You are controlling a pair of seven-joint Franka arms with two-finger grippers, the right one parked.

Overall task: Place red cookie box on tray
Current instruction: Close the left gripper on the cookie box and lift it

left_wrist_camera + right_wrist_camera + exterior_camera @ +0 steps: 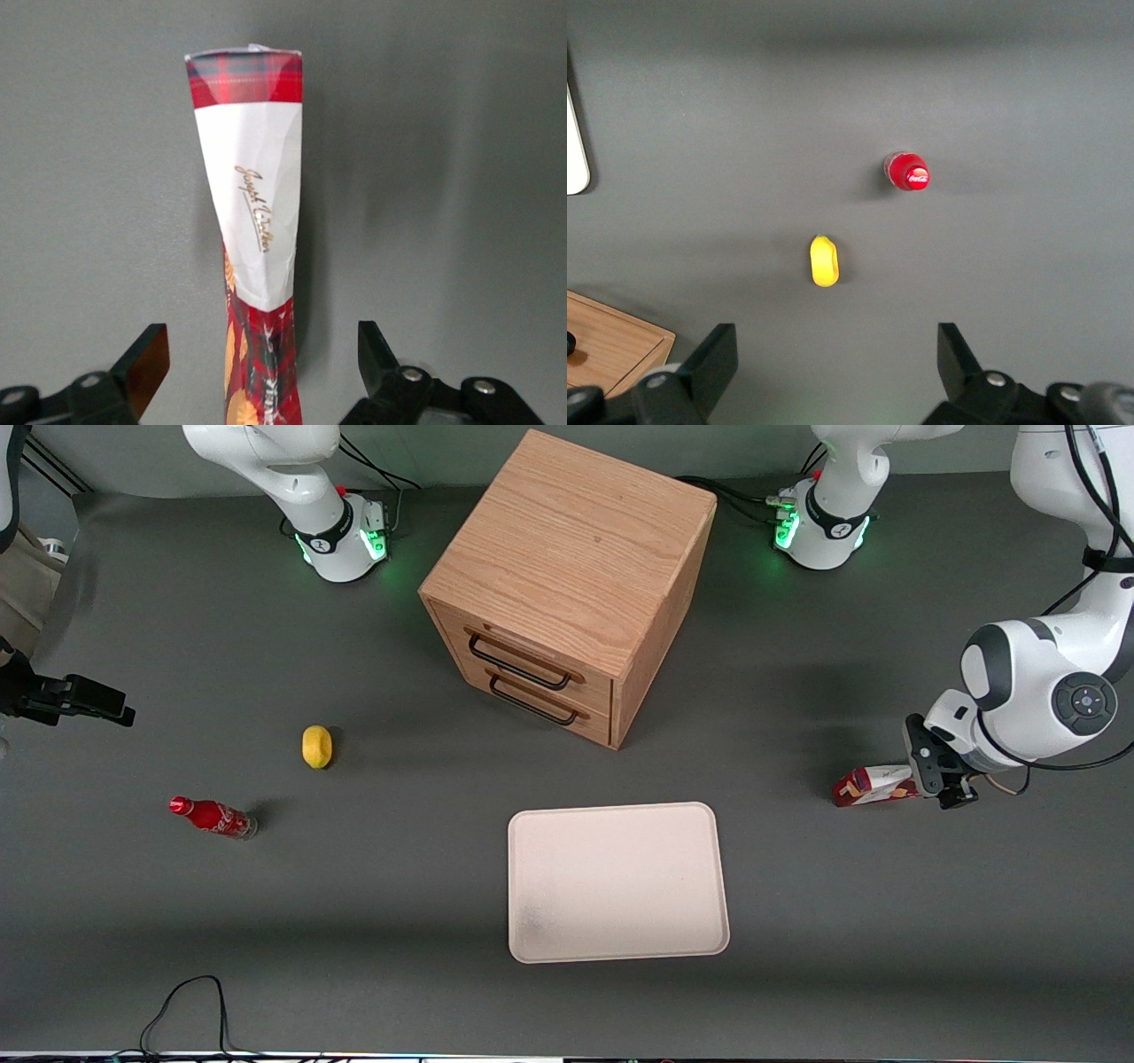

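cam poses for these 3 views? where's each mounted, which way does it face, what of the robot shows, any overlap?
Front view: high, facing the robots, looking down on table, cabinet, tray; both arms show.
Left wrist view: on the working arm, looking down at the red cookie box; the open gripper straddles it.
Right wrist view: on the parked arm, looking down at lemon and cola bottle; its fingers show.
Shared: front and left wrist both show box and gripper.
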